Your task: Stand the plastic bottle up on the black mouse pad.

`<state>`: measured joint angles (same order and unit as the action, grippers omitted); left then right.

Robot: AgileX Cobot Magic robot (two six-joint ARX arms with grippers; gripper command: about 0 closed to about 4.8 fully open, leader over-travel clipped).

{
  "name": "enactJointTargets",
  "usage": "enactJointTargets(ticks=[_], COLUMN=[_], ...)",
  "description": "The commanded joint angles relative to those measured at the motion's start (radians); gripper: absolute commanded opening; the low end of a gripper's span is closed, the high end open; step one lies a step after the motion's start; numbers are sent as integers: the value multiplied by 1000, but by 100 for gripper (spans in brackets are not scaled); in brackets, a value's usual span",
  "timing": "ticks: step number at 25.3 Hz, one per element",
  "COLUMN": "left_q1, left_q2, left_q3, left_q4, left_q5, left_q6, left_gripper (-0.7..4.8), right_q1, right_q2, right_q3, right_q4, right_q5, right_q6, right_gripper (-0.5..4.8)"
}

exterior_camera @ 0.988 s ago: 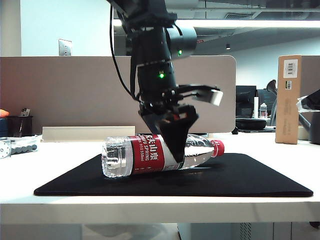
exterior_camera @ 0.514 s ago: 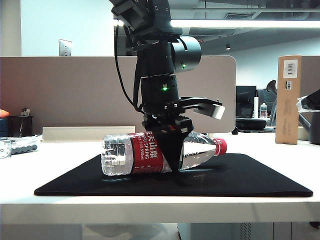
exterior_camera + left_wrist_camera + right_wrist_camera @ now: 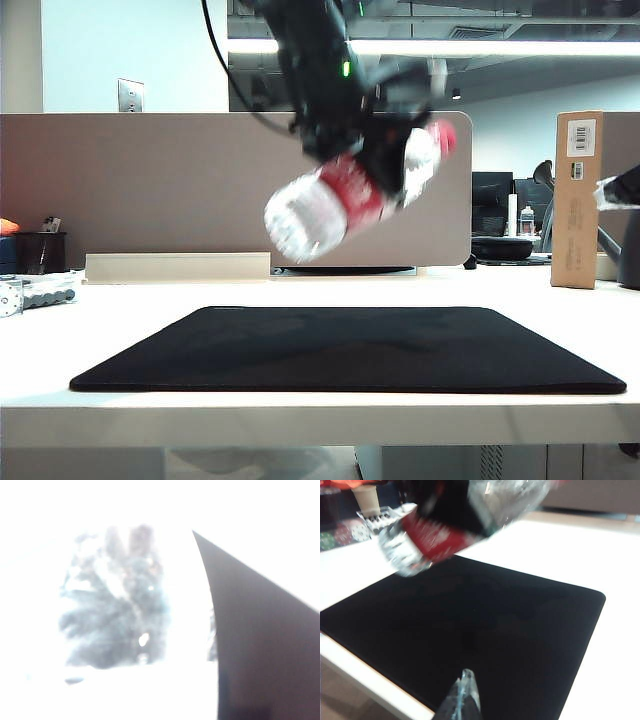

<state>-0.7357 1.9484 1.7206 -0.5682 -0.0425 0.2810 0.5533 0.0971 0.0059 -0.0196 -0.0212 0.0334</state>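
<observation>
Describer: Worktop, white, wide, across the whole exterior view. Lying flat at its centre, the black mouse pad, bare, with nothing resting on it.

Listener: And above the pad?

Describer: Dark robot arm reaching down from the top of the view, ending in the left gripper. Jaws pinching the plastic bottle around its middle, at the upper edge of the red label. Bottle in the air, well clear of the pad, blurred by motion.

Listener: Upright or on its side?

Describer: Neither. Tilted, clear ribbed base lower and toward the left, red cap higher and toward the right. Probably gripped mid-body to leave the base free for setting down. Judged partway done: raised, not yet vertical, not yet placed.

Listener: Next move?

Describer: Likely more turning to bring the base straight down, then lowering onto the pad. Risk of tipping with a light, tall bottle released off-vertical.

Listener: Other arm?

Describer: Right gripper in the air off the pad's right side, apart from the bottle, only a pale pointed tip showing. Jaws together. Seemingly parked to keep out of the way.
</observation>
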Motion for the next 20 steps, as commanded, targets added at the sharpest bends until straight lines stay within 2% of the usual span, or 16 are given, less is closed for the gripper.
enactJointTargets(ticks=[1, 3, 6, 7, 11, 14, 16, 18, 20], left_q1=[10, 6, -14, -19, -29, -53, -74, -80, -80], left_q2=[-44, -56, -95, -108, -123, -121, -119, -118, -108], left_q3=[-41, -87, -290, -375, -542, -639, -688, -720, -739], left_q4=[222, 320, 660, 808, 1165, 1412, 1509, 1547, 1554], left_q5=[1, 1, 2, 1, -7, -80, -143, -148, -144], left_q6=[-89, -127, -216, -265, -364, -362, -308, -270, -280], left_gripper=[-5, -5, -5, -5, -5, -5, -5, -5, -5], right_q1=[-1, -1, -1, -1, -1, -1, -1, -1, -1], right_q2=[-10, -10, -10, -10, -10, -10, -9, -9, -9], right_q3=[-5, -5, -5, -5, -5, -5, -5, -5, -5], right_q4=[16, 15, 16, 16, 16, 16, 16, 16, 16], right_q5=[0, 0, 0, 0, 0, 0, 0, 0, 0], right_q6=[3, 3, 3, 3, 3, 3, 3, 3, 3], right_gripper=[-1, -1, -1, -1, -1, -1, -1, -1, -1])
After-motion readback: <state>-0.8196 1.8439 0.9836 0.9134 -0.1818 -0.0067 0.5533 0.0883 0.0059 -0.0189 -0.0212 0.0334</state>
